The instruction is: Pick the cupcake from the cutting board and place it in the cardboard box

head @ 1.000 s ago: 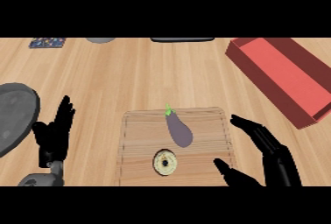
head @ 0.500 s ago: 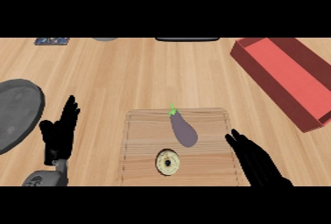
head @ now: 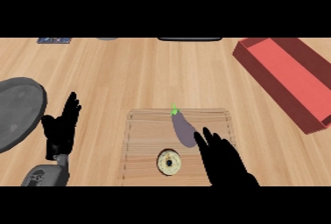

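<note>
A small round cupcake [head: 169,162] with a pale rim and dark centre lies near the front of the wooden cutting board [head: 143,131]. A purple eggplant [head: 184,129] with a green stem lies on the board just behind it. My right hand [head: 223,162] is open, its straight fingers stretched over the board's right part, just right of the cupcake and above the eggplant's near end. My left hand [head: 61,129] rests open, fingers up, left of the board. The red open box [head: 290,78] lies at the right.
A large dark grey round plate [head: 16,111] sits at the left edge, beside my left hand. Small dark items line the far edge of the counter [head: 129,70].
My right hand has moved left from beside the board to over its right part, close to the cupcake. The view has shifted slightly. My left hand stays put.
</note>
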Robot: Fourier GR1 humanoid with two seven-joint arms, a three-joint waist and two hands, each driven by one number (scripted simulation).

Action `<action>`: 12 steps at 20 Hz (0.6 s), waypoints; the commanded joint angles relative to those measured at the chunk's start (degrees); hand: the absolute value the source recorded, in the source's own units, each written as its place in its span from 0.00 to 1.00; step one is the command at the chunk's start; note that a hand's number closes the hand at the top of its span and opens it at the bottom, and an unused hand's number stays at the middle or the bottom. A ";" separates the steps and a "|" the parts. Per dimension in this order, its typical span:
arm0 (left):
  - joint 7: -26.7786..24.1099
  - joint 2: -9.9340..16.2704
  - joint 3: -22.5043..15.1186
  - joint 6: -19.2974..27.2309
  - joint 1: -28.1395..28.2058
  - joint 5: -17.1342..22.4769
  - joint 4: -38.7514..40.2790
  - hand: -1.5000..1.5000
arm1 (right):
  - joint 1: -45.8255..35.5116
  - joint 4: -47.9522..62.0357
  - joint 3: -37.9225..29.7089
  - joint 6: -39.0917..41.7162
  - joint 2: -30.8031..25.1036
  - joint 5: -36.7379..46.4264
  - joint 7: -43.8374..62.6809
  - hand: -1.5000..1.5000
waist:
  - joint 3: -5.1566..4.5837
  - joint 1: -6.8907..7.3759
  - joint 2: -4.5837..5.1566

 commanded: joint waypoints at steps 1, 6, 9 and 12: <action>-0.11 -0.29 -0.34 0.26 0.23 -0.79 0.01 0.50 | -5.50 4.78 3.60 5.19 4.14 -0.56 14.44 0.00 | -0.03 0.46 0.00; 0.07 0.18 -0.05 -0.45 1.54 -0.50 -2.16 0.50 | -6.51 10.51 2.00 2.96 4.18 -3.77 15.79 0.00 | 0.03 0.58 0.01; 2.45 0.44 -0.75 -1.00 0.65 -0.99 -2.67 0.50 | -7.50 10.25 2.03 4.02 4.19 -7.01 17.04 0.00 | 0.07 0.31 -0.02; 0.69 0.23 0.00 -0.53 0.20 -1.47 -0.82 0.50 | -7.93 13.00 8.47 -2.92 4.19 -6.03 20.66 0.00 | 0.05 0.19 -0.09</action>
